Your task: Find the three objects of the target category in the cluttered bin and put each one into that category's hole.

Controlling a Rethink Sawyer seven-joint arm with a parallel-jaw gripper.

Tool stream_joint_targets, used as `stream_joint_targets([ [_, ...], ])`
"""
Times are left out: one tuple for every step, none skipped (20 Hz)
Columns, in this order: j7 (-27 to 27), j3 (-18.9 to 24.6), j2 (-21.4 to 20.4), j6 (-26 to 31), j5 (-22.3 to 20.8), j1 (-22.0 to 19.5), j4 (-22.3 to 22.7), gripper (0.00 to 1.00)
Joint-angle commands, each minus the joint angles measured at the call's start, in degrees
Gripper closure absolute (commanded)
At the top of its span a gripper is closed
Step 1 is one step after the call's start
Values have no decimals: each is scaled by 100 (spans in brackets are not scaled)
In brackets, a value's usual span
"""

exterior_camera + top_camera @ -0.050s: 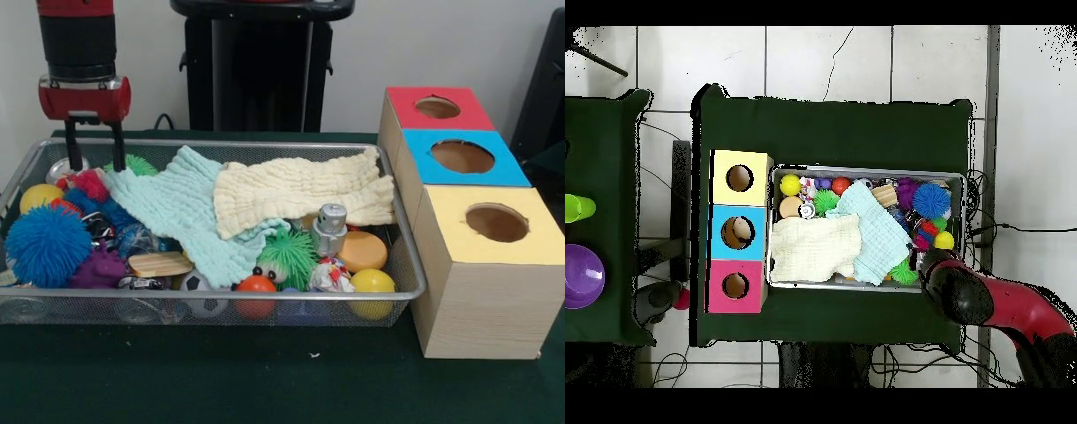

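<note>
Nearest the front wall of the wire bin (402, 265) lie an orange ball (256, 284) and yellow ball (372, 282) beside cloths (291, 190), the three-holed box (481, 256) stands alongside, and the gripper (93, 146) hangs empty, fingers fully parted, over the bin's far corner.

Green-covered table (265, 380): wire mesh bin (388, 296) left-center of frame, three-hole wooden box (481, 309) touching it at right.
</note>
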Motion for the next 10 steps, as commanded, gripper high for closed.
stream_joint_targets([
  [-260,296,383,-268,-527,3,-578,0],
  [-266,260,420,-253,-562,25,-605,0],
  [-268,251,435,-268,-596,20,-598,0],
  [-276,240,448,-277,-640,27,-610,0],
  [-278,234,435,-289,-678,22,-601,0],
  [-274,225,440,-300,-719,28,-609,0],
  [-271,222,451,-324,-766,22,-610,0],
  [-264,210,459,-326,-807,34,-624,0],
  [-263,187,480,-343,-875,46,-645,0],
  [-260,169,484,-339,-928,68,-665,0],
])
